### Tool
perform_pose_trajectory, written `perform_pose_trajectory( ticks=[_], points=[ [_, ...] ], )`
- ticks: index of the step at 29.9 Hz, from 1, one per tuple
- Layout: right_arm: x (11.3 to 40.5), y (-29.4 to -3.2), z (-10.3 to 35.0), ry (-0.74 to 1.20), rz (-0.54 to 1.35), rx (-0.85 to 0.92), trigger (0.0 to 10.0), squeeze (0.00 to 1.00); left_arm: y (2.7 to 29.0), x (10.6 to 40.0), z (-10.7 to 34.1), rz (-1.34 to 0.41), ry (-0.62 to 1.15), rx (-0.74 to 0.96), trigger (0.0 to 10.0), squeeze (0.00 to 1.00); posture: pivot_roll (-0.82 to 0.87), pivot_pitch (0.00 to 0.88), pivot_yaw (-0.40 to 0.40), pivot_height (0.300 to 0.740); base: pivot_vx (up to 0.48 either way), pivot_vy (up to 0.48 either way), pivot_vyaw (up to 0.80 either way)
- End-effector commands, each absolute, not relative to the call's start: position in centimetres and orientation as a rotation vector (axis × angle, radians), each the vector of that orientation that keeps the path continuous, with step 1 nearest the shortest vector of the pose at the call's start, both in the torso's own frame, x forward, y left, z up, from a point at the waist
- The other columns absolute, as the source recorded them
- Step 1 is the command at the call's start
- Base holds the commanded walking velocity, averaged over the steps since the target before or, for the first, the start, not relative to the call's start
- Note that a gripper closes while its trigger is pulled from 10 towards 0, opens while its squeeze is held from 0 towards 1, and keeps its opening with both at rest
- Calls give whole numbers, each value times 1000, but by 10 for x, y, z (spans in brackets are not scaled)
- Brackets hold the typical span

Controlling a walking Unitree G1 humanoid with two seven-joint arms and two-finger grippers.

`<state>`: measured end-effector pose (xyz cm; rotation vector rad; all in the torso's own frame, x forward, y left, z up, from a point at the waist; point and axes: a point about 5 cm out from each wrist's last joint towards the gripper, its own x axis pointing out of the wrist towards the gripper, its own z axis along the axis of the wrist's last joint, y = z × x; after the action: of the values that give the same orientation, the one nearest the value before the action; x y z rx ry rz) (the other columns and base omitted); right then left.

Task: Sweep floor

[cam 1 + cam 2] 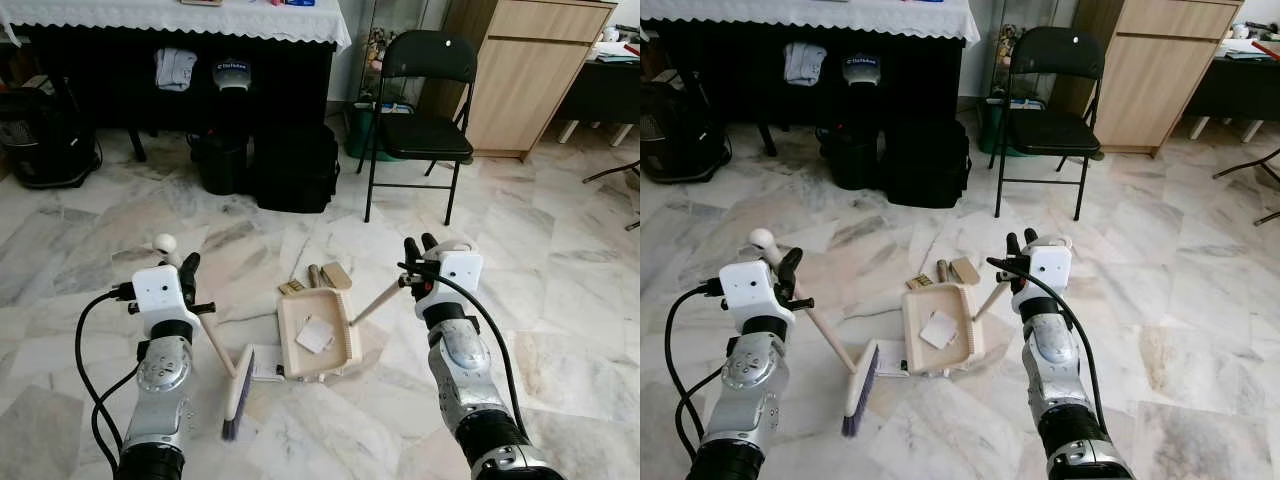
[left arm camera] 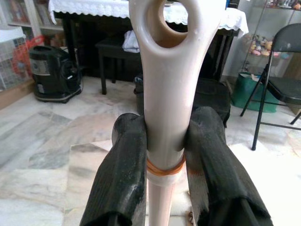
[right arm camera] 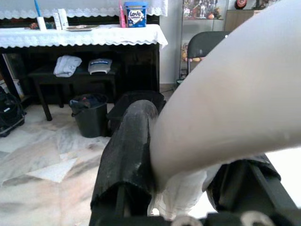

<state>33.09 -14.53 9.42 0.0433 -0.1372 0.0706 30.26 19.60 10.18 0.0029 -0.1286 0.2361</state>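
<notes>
- Left wrist view is showing the left gripper (image 2: 164,141) clamping both black fingers (image 2: 124,165) around the pale brush handle (image 2: 162,94), just above an orange band, so the brush (image 1: 236,392) is being gripped near its top end while its bristle head is resting on the marble floor (image 1: 560,300)
- Right gripper (image 3: 181,181) is squeezing the dustpan handle (image 1: 375,302), and the dustpan (image 1: 318,332) is lying flat on the floor with a white scrap of paper (image 1: 315,335) inside it
- Several brown and tan bits of debris (image 1: 322,276) are sitting just beyond the pan's far edge, and a flat white sheet (image 1: 264,363) is lying between pan and brush head; judging from this, the sweep is only partly done
- Brush is being held high on a long handle, so the head is likely swinging wide and could knock the pan sideways or push the debris past it
- Pan is being held by a thin handle at an angle; tipping it risks spilling the paper scrap back out
- Flat sheet may be sliding under the bristles rather than riding into the pan
</notes>
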Motion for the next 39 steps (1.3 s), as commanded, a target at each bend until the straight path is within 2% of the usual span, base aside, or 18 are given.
perform_pose_trajectory(
  ticks=[1,9,19,39],
  points=[
    [332,-149,107,-204,57,42,10000,0,196,308,121,255,-228,8,10000,0,22,0,-97,740,0,0,0],
    [334,-151,113,-218,39,31,10000,0,204,311,128,367,-263,-43,10000,0,20,0,-99,740,0,0,56],
    [333,-150,115,-220,36,30,10000,0,195,311,128,339,-270,-12,10000,0,16,0,-106,740,0,0,467],
    [329,-141,110,-202,38,42,10000,0,190,309,127,297,-280,50,10000,0,23,0,-75,740,0,0,790]
  ],
)
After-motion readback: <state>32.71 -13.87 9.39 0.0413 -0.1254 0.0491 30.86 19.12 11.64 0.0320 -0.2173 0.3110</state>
